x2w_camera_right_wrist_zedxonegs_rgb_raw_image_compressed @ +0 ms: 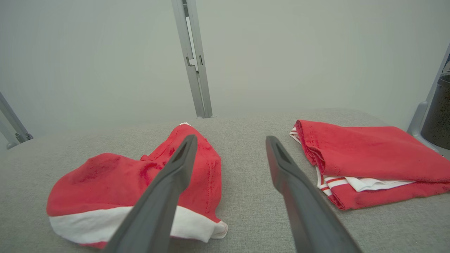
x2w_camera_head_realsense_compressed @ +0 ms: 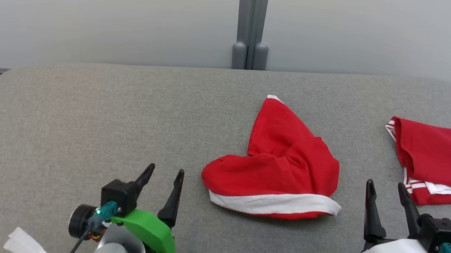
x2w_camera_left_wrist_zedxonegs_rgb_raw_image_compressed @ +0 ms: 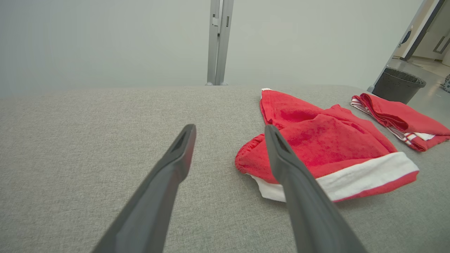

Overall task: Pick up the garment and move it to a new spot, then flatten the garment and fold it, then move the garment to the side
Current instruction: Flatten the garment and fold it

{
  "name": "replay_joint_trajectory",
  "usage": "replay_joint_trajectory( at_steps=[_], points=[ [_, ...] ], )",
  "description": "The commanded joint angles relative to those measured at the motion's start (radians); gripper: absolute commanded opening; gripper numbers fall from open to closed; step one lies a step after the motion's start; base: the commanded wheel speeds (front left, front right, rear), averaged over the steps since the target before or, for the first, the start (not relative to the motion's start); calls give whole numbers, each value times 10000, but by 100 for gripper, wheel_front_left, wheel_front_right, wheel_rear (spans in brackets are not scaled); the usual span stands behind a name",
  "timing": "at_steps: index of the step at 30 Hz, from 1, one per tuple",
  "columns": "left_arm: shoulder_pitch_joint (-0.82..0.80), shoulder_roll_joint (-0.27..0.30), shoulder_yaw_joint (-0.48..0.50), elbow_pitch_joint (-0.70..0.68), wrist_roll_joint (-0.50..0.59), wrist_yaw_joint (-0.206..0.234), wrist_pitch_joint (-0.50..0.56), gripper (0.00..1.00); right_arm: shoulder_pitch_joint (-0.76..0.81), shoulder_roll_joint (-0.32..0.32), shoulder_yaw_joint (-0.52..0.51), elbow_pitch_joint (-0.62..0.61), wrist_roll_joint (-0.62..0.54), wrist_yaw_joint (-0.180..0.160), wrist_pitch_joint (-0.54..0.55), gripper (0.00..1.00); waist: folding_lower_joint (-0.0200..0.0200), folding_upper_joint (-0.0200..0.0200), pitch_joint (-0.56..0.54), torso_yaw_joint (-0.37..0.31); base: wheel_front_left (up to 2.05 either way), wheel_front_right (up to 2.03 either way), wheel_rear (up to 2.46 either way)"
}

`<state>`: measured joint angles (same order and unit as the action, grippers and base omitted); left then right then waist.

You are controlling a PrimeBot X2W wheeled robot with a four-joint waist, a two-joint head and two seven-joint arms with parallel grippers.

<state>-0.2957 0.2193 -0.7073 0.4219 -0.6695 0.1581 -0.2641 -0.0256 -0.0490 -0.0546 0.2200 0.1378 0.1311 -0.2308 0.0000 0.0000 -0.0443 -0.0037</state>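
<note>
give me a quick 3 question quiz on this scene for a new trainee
1. Fill in: the crumpled red garment has a ____ band along its near edge.
2. What lies to that garment's right, from the robot's side? A) a folded red garment; B) a blue towel; C) a black shoe.
3. True or false: both pairs of jaws are shut on cloth.
Key: 1 white; 2 A; 3 false, both pairs stand open and empty.
</note>
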Motion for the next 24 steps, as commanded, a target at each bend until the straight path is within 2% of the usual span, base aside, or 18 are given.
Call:
replay_joint_trajectory(
  at_steps=[1, 9, 14, 24],
  points=[
    [241, -39, 220, -11, 138, -51, 2, 100, 80, -27, 2, 15, 59, -9, -47, 100, 0, 0, 7, -67, 0, 0, 0],
    [800, -336, 1106, 327, 493, -298, 2, 100, -74, -27, 82, 32, 40, -9, -69, 100, 0, 0, 92, -387, 0, 0, 0],
    [283, -507, 869, 1630, 483, -769, 181, 100, -235, -24, 228, -47, 6, -9, -21, 100, 0, 0, 316, -708, 0, 0, 0],
    [-1241, -1246, 486, 4122, 427, -1599, 269, 100, -468, -26, 325, -254, -143, -9, 96, 100, 0, 0, 1089, -1490, 0, 0, 0]
  ],
)
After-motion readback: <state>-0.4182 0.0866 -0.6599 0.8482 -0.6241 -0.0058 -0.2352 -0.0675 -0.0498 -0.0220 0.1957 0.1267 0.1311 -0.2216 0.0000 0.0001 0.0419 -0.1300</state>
